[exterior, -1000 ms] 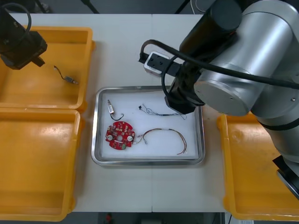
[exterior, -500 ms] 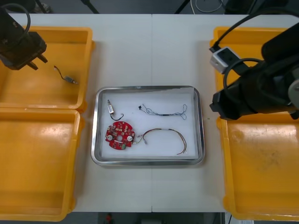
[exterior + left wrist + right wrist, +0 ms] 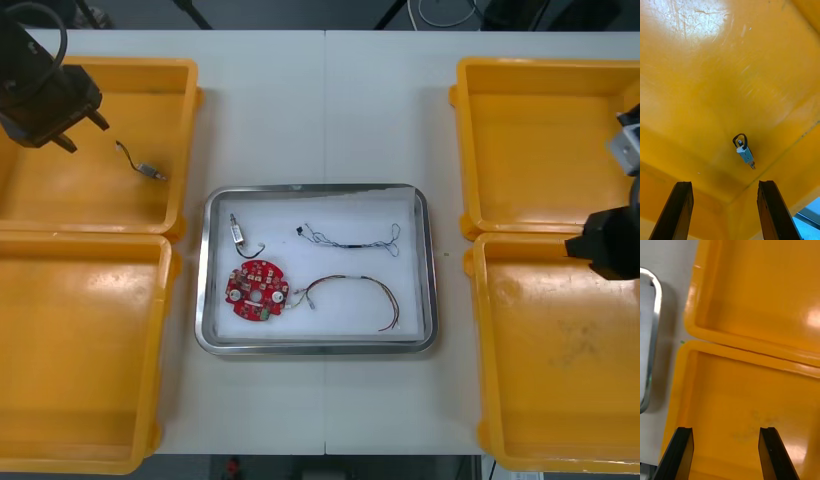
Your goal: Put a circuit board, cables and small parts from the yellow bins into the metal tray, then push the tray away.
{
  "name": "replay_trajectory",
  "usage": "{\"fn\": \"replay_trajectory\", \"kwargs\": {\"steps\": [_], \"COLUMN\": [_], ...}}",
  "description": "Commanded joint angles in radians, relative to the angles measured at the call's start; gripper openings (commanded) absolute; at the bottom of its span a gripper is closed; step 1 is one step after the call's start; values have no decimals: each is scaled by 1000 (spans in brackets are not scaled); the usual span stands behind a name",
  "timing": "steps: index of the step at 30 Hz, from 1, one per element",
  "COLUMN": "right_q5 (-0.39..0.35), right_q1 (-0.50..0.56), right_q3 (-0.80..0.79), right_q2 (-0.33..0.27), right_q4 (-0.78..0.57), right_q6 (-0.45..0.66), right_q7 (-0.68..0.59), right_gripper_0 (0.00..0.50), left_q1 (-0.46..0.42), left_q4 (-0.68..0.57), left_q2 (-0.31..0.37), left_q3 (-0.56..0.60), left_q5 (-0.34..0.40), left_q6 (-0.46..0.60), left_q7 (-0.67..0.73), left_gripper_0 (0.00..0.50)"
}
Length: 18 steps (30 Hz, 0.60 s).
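In the metal tray [image 3: 318, 347], which is white inside, lie a round red circuit board [image 3: 256, 290], a small metal part [image 3: 238, 231], a twisted blue and white cable [image 3: 350, 239] and a red and yellow cable [image 3: 358, 293]. My left gripper [image 3: 78, 128] hangs open over the far left yellow bin [image 3: 183, 120]. Just beyond its fingers lies a small metal part with a black wire loop [image 3: 744, 150] [image 3: 142, 165]; the left gripper [image 3: 725, 184] holds nothing. My right gripper [image 3: 726, 429] stands open and empty over the near right bin [image 3: 752, 397], at the table's right edge [image 3: 606, 256].
The near left bin [image 3: 90, 245] and the far right bin [image 3: 540, 66] hold nothing I can see. The tray's rim [image 3: 653, 333] lies off to one side of the right fingers, past the bin wall. Bare table runs between the bins and beyond the tray.
My right arm has swung from over the tray out to the right, above the right bins. The left gripper's fingers have spread apart over the far left bin.
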Motion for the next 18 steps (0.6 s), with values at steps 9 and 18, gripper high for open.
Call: {"fn": "replay_trajectory", "kwargs": {"steps": [9, 18], "right_q5": [22, 25], "right_q1": [208, 233], "right_q3": [-200, -222], "right_q2": [-16, 21], "right_q4": [-32, 32], "right_q6": [3, 3], "right_q7": [-6, -5], "right_gripper_0": [500, 500], "left_q1": [-52, -52], "left_q4": [-19, 53], "left_q2": [-32, -87], "left_q3": [-63, -127], "left_q5": [12, 4], "left_q6": [-11, -127], "left_q7": [170, 210], "left_gripper_0": [500, 500]}}
